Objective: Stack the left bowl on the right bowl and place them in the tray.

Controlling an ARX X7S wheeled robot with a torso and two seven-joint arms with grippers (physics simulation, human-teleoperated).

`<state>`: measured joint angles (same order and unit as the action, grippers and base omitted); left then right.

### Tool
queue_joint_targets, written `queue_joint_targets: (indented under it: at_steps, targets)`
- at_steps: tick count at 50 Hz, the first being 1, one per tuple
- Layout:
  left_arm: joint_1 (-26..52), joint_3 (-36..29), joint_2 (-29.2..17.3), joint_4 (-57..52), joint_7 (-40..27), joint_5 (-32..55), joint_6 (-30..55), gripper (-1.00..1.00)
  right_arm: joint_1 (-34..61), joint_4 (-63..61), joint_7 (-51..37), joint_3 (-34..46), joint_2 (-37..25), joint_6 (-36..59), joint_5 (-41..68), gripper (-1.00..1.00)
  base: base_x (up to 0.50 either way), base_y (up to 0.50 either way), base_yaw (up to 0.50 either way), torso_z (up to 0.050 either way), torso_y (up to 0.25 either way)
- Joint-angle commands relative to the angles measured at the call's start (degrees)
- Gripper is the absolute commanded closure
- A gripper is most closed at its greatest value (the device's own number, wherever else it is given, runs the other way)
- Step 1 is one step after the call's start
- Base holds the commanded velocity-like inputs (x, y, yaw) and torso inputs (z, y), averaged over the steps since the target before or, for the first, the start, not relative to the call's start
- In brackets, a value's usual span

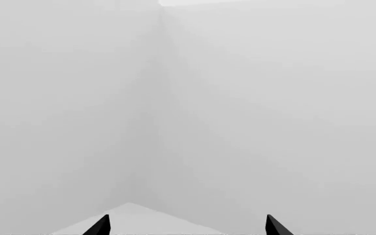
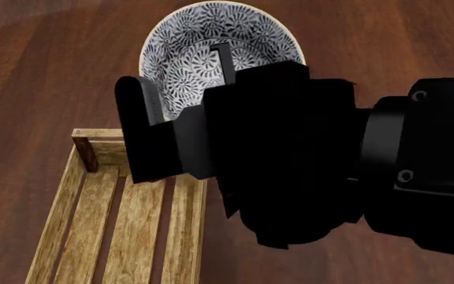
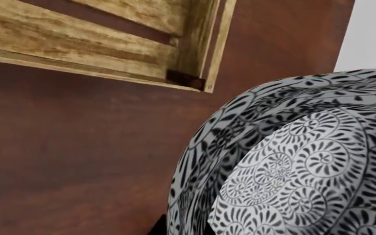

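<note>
In the head view a black-and-white patterned bowl (image 2: 211, 29) shows behind my right arm. My right gripper (image 2: 180, 68) straddles its rim, one finger outside the wall and one inside. The right wrist view shows the patterned bowl up close, with a dark finger (image 3: 156, 229) against the wall. The tray (image 2: 57, 207), a light-wood slatted crate with darker corner posts, lies at the lower left, beside the bowl. It appears again in the right wrist view (image 3: 109, 44). My left gripper (image 1: 186, 227) is open and faces blank grey walls.
The dark wooden table (image 2: 38, 71) carries everything. Its edge shows at the head view's top left and past the bowl in the right wrist view. My bulky black right arm (image 2: 330, 165) hides the table's middle and right.
</note>
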<state>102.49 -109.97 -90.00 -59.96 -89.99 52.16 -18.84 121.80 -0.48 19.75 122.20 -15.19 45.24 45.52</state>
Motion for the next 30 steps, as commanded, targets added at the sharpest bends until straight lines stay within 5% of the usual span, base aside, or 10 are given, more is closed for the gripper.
queue_joint_targets:
  at_steps: [1,30]
  targets:
    - [-0.3,0.3,0.0,0.0,0.0,-0.3,-0.2,-1.0,-0.4,3.7,3.1,-1.3,3.9,-5.7,-6.1,1.0,0.0,0.0,0.0,0.0,0.0]
    - [-0.5,1.5,0.0,0.0,0.0,1.1,0.5,-1.0,-4.3,4.6,6.5,-4.8,9.0,-10.1,-6.3,1.0,0.0,0.0,0.0,0.0,0.001]
